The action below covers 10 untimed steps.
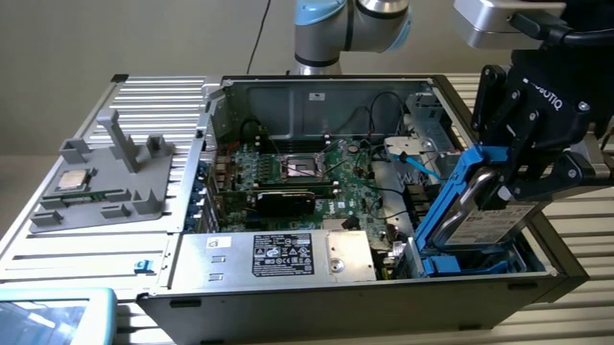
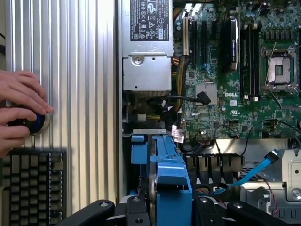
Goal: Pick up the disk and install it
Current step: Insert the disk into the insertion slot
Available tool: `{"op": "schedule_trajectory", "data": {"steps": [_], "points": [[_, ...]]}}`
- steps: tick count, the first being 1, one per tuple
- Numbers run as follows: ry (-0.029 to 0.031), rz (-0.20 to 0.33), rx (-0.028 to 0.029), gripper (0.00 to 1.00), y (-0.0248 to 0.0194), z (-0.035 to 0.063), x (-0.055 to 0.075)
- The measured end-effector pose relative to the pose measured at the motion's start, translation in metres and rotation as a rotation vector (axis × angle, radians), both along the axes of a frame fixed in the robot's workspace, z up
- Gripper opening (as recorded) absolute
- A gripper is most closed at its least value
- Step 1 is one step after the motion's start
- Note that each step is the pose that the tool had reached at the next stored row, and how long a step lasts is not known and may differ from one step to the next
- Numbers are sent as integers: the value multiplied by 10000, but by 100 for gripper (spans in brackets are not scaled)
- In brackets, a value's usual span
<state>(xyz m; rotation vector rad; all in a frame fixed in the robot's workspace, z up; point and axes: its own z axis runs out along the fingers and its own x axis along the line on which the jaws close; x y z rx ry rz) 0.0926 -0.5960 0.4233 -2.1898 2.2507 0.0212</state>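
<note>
I have the black pincer (image 1: 508,188) clamped on the flat silver-grey disk (image 1: 491,219) with its white label and blue plastic carrier frame. The disk stands tilted on edge, its lower end inside the open black computer case (image 1: 317,302), at the case's end on the exterior view's right.

You see the disk (image 1: 487,219), a silver-grey drive with a white label in a blue carrier frame, standing on edge and tilted. It is clamped in the gripper (image 1: 513,188), its lower end inside the open computer case (image 1: 287,93), at the exterior view's right.
</note>
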Motion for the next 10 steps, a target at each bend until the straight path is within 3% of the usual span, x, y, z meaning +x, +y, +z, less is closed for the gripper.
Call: {"op": "schedule_trajectory", "data": {"steps": [6,10], "points": [[-154,1,-1,37,0,1,-41],[-197,2,-1,37,1,2,-49]]}}
